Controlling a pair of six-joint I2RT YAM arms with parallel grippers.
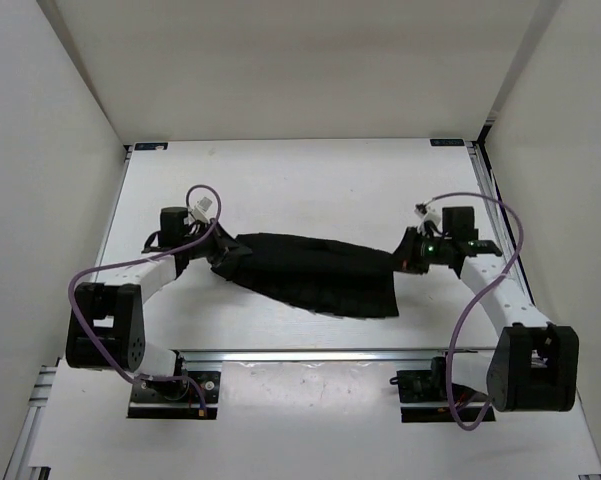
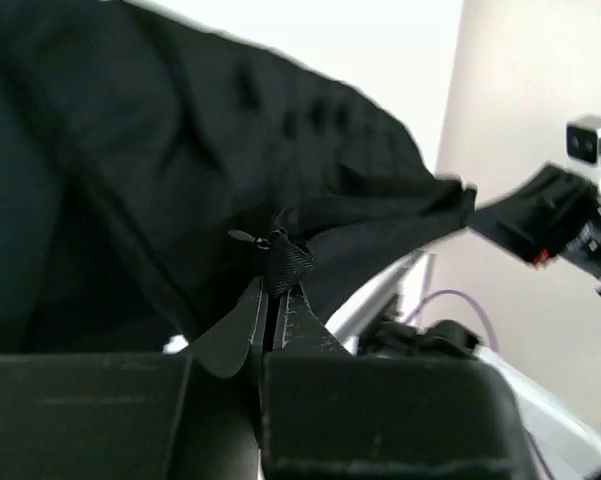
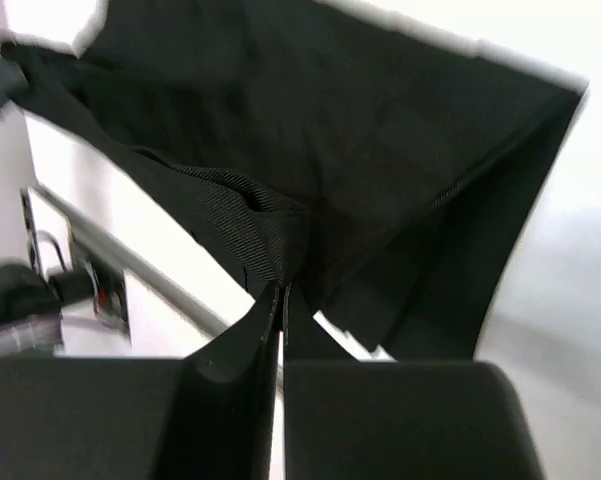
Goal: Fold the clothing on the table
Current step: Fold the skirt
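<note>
Two hands share the load, one at each end of the black pleated skirt (image 1: 315,275). The left hand (image 2: 275,292) is clenched on a small bunch of cloth at the skirt's left end. The right hand (image 3: 282,292) is clenched on a ribbed band (image 3: 242,212) at the right end, probably the waistband, though the blur leaves that open. Neither hand has any gap showing between its tips.

From above, the skirt lies near the middle of the bench (image 1: 280,180), pulled into a long strip between the two grips. Its long axis runs left to right across the bench, parallel to the near rail, and the held edge sags a little in the middle. Much of the free cloth lies on the far side of that edge, with a lower layer showing on the near side, towards the arm bases. It is deeper on the right, where the hem reaches furthest forward. Whether the hem rests on the bench or hangs just clear of it cannot be told from above.

That is the relation the fold turns on, as I judge it. The held edge is nearer than the cloth's far edge, and the lower layer shows nearer still. A fold would therefore bring the pinched edge towards the bases and over the hem, both hands travelling together. Neither arm is better placed, since each already has its own end.
</note>
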